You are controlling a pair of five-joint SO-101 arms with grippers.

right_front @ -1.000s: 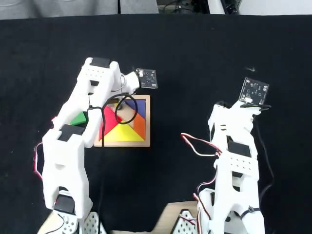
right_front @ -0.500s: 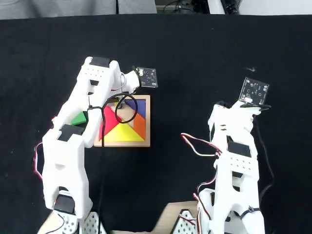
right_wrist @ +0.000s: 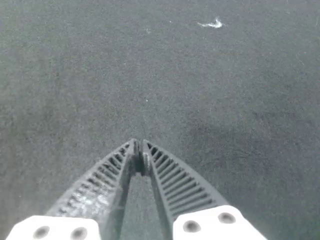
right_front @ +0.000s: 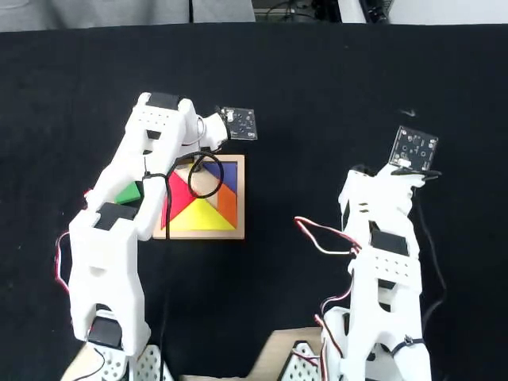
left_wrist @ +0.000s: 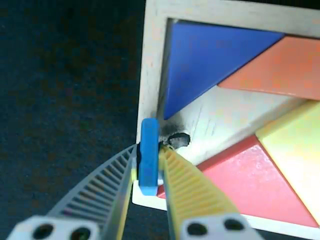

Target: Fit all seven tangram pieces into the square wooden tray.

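Left gripper (left_wrist: 148, 150) shifted slightly, light-blue piece (left_wrist: 148, 172) at tray (left_wrist: 151, 60) rim.

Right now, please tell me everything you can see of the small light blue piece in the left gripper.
The small light blue tangram piece looks like smooth painted wood, seen edge-on as a narrow slab. The left gripper pinches its flat faces. It hangs over the pale wooden tray's rim, beside the bare gap; its outline is hidden.
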